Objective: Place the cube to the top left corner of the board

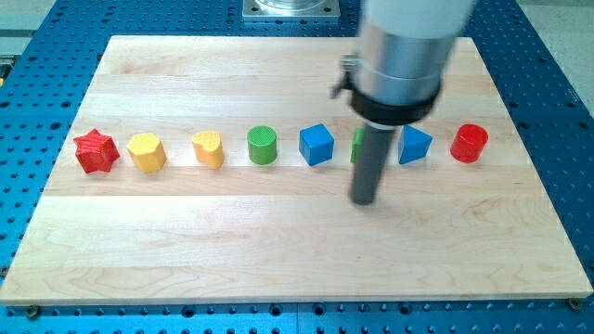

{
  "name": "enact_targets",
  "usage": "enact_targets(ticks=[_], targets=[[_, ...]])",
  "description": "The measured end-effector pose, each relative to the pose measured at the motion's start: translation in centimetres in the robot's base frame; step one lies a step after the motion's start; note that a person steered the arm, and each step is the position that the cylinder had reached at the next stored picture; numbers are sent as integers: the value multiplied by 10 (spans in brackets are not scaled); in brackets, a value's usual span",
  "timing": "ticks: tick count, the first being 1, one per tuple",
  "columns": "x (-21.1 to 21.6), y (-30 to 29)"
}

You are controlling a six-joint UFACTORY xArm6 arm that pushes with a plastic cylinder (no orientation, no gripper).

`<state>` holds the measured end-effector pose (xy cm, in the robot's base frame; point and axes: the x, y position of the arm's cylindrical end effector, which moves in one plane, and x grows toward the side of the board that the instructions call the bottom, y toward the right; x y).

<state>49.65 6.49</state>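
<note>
A green block (357, 146) at about 12 o'clock from my tip (364, 199) is almost wholly hidden behind the dark rod (368, 165); only a thin sliver shows at the rod's 9 o'clock side, so its shape cannot be made out. The blue block (415, 146) at the rod's 3 o'clock is in full view, perhaps a triangular piece. The arm housing (404, 51) is cut off at 12 o'clock.

Blue cube (316, 145) sits flat mid-board, within the row of blocks.
</note>
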Motion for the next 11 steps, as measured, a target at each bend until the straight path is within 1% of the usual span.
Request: enact_targets(ticks=[1,2,3,4,5,6,7,8,9,10,11], targets=[[-45,-24],[-64,-66],[-130,-76],[-167,-74],[-206,-132],[-210,-223],[-197,-203],[-184,-204],[-196,-245],[-202,-253],[-214,-277]])
